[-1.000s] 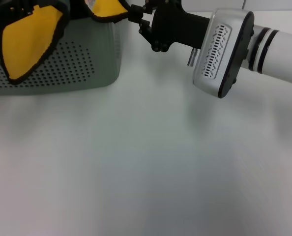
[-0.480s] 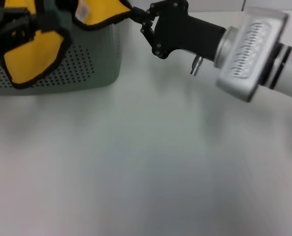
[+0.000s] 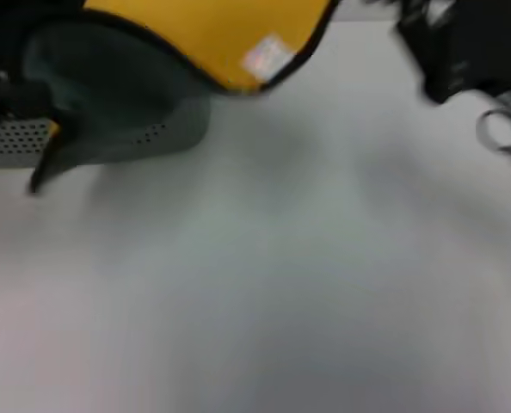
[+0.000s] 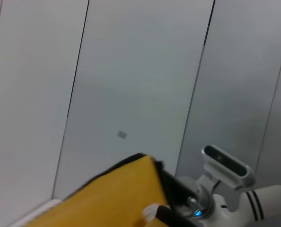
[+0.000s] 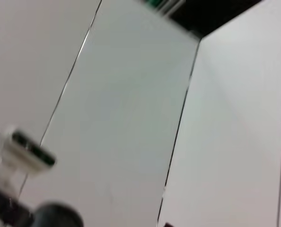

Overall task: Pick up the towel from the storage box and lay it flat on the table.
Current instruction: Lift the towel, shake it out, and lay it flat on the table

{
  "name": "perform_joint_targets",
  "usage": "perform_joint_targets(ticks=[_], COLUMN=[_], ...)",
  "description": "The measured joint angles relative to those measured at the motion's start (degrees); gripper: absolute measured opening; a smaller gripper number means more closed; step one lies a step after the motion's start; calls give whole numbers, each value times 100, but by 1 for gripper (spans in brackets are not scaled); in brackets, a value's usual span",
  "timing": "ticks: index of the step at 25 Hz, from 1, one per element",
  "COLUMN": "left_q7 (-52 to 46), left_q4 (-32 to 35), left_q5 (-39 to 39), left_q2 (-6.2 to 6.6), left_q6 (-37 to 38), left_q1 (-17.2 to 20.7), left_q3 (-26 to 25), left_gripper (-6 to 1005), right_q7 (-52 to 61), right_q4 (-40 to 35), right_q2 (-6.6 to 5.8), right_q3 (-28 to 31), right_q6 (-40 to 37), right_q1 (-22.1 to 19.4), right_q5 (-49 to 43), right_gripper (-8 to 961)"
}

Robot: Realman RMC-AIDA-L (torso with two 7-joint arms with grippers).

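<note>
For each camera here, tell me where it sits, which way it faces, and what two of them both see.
Head view: on the robot's head, looking down at the table, storage box and lifted towel; right gripper at upper right.
Left wrist view: on the left wrist, facing wall panels; the towel's yellow face and the right arm show.
Right wrist view: on the right wrist, facing wall panels.
Shared: head and left wrist both see the towel.

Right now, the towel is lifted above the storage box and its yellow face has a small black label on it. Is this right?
Not quite. The label on the yellow face of the towel is white, not black; the head view shows it. The rest holds: the towel is raised over the storage box at the far left of the table.
</note>
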Motion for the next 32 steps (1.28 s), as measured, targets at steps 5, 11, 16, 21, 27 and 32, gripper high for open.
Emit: perform_joint_targets(ticks=[5, 11, 16, 21, 27, 32], left_q7=[-189, -379, -353, -290, -7, 111], left_q4=[7, 110, 170, 195, -338, -763], left_q5=[-25, -173, -949, -1075, 701, 1465], left_q2=[170, 238, 430, 514, 145, -5], left_q6=[-16, -14, 3, -1, -26, -36], left_q1=[-79, -192, -105, 59, -312, -739], left_q3=[-209, -201, -160, -197, -751, -1303], left_gripper=[42, 43, 45, 46, 48, 49], right_q7=[1253, 2138, 2323, 2566, 3112, 3526], right_q4=[-890, -1847, -2465, -2905, -2322, -2362], right_q2=[1, 21, 33, 21, 32, 12], right_q3=[581, 595, 553, 542, 539, 943], right_q6=[62, -61, 13, -404, -1467, -1686], right_q1=[-231, -288, -413, -539, -325, -129], right_q5=[-568, -835, -855, -1271, -2307, -2925], right_gripper=[11, 11, 11, 12, 12, 11])
